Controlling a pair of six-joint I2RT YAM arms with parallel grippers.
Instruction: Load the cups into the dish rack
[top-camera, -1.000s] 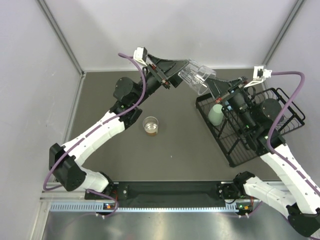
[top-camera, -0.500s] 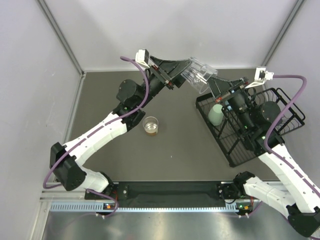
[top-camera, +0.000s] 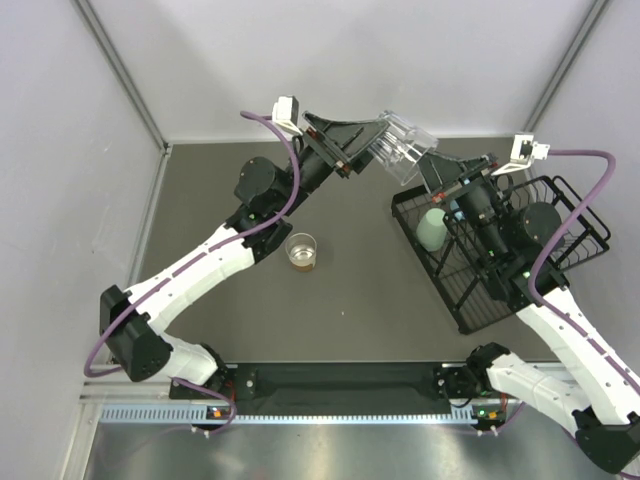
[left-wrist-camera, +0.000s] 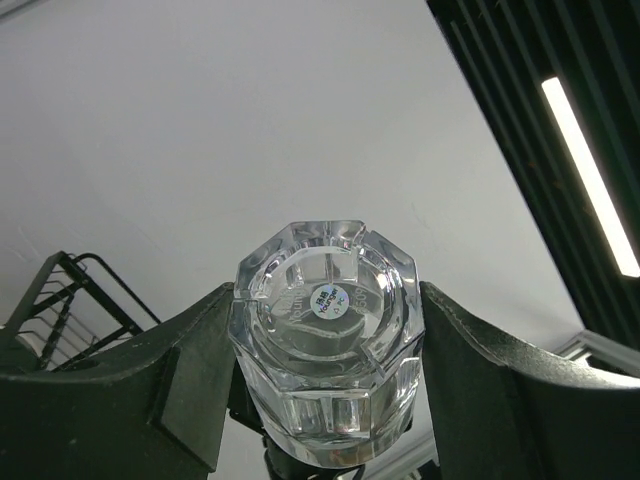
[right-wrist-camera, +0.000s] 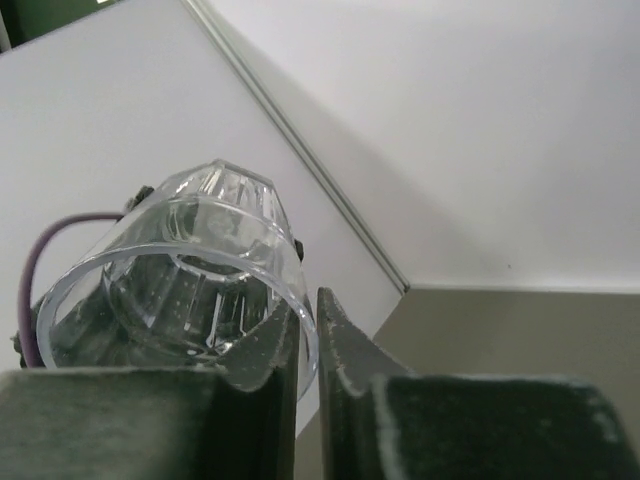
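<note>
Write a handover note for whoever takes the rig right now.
Right gripper: shut on the rim of the ribbed cup, held in the air by the rack.
Left gripper: fingers flank that cup's base; grip unclear.
Done: tumbler in the rack.
To do: ribbed cup, then the glass on the table. No other cups in view but a light-blue one, already in the rack.
</note>
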